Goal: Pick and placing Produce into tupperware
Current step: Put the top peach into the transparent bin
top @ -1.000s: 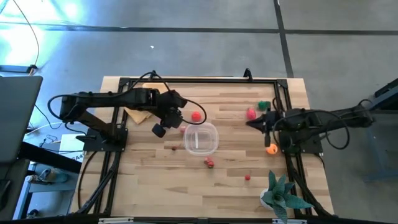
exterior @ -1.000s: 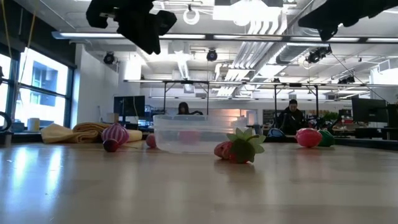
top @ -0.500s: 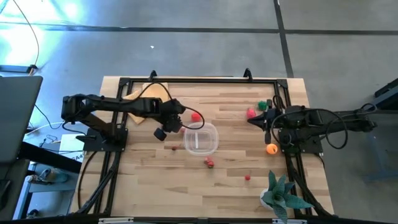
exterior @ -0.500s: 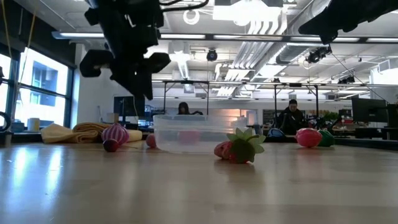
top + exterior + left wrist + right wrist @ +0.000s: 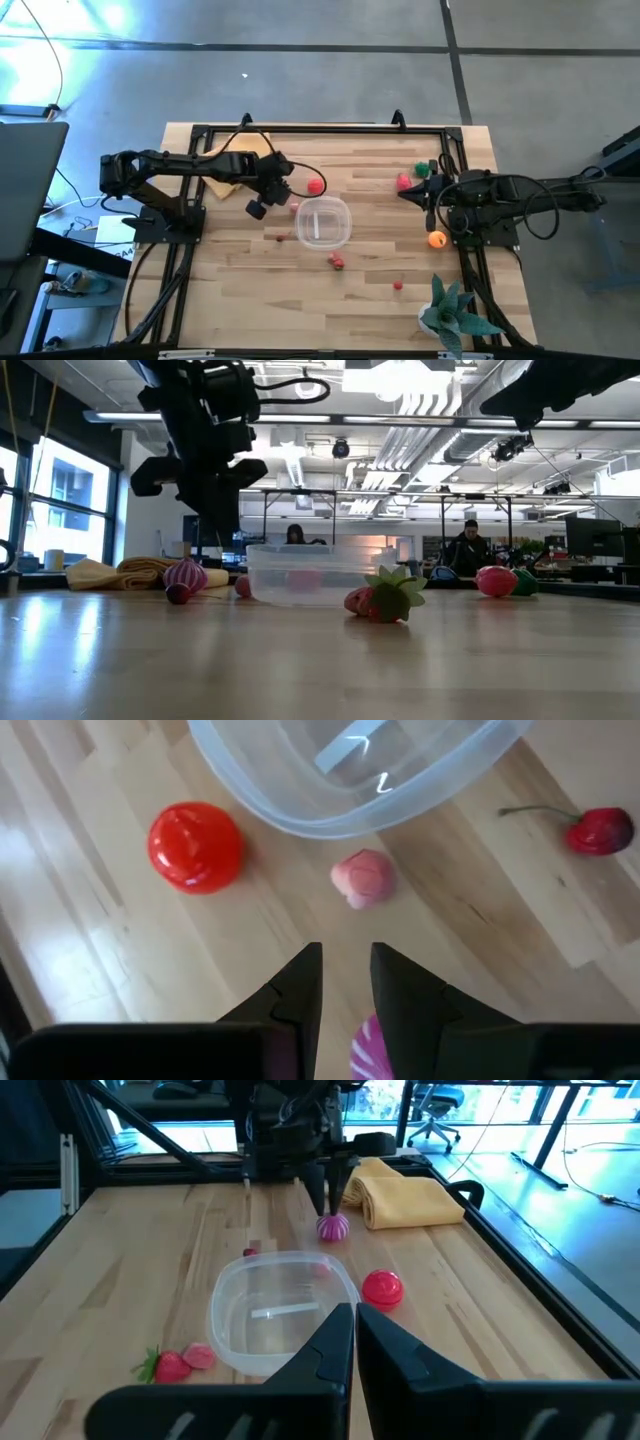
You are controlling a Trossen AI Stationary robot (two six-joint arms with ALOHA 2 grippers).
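The clear tub (image 5: 320, 222) stands mid-table and holds no produce. My left gripper (image 5: 284, 194) hangs at its left side, fingers pointing down and open by a narrow gap (image 5: 346, 958). It sits just above a purple striped toy (image 5: 368, 1045), which rests on the table (image 5: 333, 1227). A pink toy (image 5: 363, 877) lies against the tub wall. A red tomato (image 5: 316, 185) and a cherry (image 5: 598, 830) lie close by, and a strawberry (image 5: 337, 262) on the tub's near side. My right gripper (image 5: 403, 195) waits shut at the table's right, raised off the table.
A folded yellow cloth (image 5: 225, 176) lies far left behind the left arm. Red-pink and green toys (image 5: 403, 182) and an orange one (image 5: 436, 239) sit by the right arm. A small red toy (image 5: 398, 285) and a spiky potted plant (image 5: 450, 310) are near right.
My left gripper has come down from well above the table to just over the purple striped toy beside the tub, mostly in the first half second. The toys and tub have stayed where they were.
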